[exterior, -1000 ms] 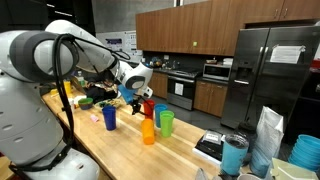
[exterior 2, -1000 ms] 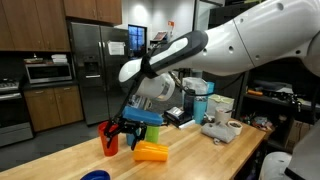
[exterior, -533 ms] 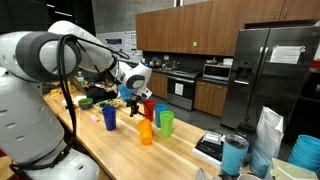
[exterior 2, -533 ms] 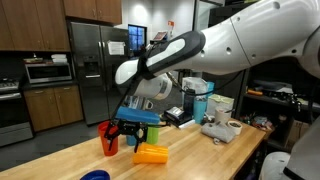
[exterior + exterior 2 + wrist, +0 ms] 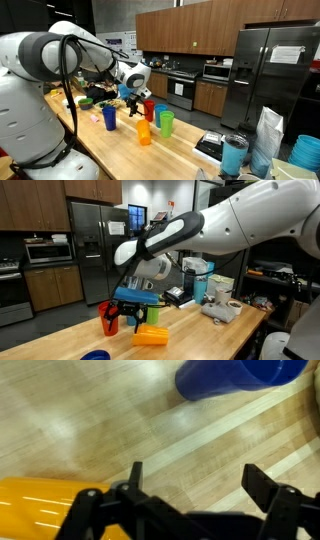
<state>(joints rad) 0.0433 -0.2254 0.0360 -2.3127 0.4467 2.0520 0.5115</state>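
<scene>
1. Orange cup [image 5: 35, 510] lies on its side on the wooden countertop [image 5: 90, 420] and fills the 8 o'clock corner of the wrist view. In an exterior view [image 5: 152, 334] it lies flat with its length across the picture, at about 5 o'clock from the gripper.
2. Gripper [image 5: 197, 495] hangs well above the wood with its jaws spread wide. Nothing is between them, and bare countertop shows in the gap. I cannot tell whether the finger [image 5: 128, 485] at 9 o'clock of that gap and the orange cup's near end touch. Both exterior views [image 5: 133, 102] [image 5: 133, 312] show the gripper pointing down among the cups.
3. Blue cup [image 5: 235, 375] sits at 1 o'clock in the wrist view, cut off by the top edge and well apart from both fingers. In an exterior view [image 5: 109, 118] it stands upright at about 8 o'clock from the gripper.
4. Red cup [image 5: 108, 319] stands upright just beside the gripper, at its 9 o'clock. In an exterior view [image 5: 149, 109] it shows at about 3 o'clock from the gripper.
5. Green cup [image 5: 167, 122] stands upright at 4 o'clock from the red cup and at 2 o'clock from the orange cup, near both.
6. Steel refrigerator [image 5: 265, 70] stands against the far wall, well apart from the countertop.
</scene>
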